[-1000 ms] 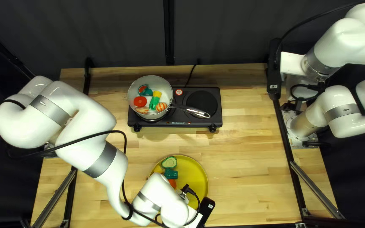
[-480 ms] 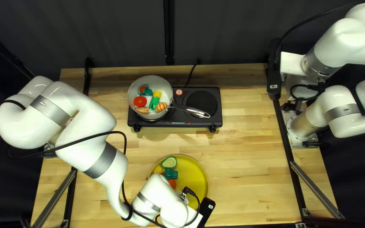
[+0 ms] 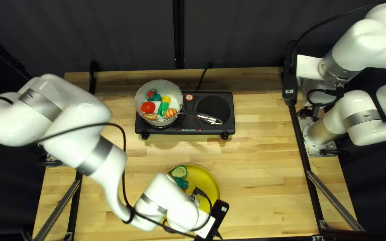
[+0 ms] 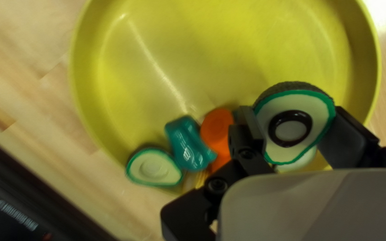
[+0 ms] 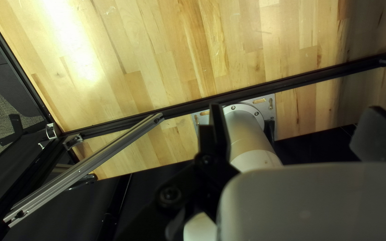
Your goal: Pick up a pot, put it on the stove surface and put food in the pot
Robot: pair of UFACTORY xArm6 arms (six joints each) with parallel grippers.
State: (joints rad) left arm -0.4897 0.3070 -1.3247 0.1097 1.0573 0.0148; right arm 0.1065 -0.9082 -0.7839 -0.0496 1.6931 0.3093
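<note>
Top left view: reaching over the yellow plate [image 3: 206, 178] with the left arm [image 3: 108, 169], nearer the pot [image 3: 164, 85] than the right arm [image 3: 358, 111]; probably needing to swing toward the far edge, onto the stove's pot.

Left wrist view: pinching an avocado half [image 4: 291, 131] between both partly spread fingers of the left end effector [image 4: 294, 120], long axis running roughly crosswise to closing.

Right wrist view: showing the right end effector [image 5: 295, 111] wide open, holding nothing.

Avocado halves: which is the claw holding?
The half with the dark ring, gripped by the left claw; the other half, ringless, lies in the yellow dish.
</note>
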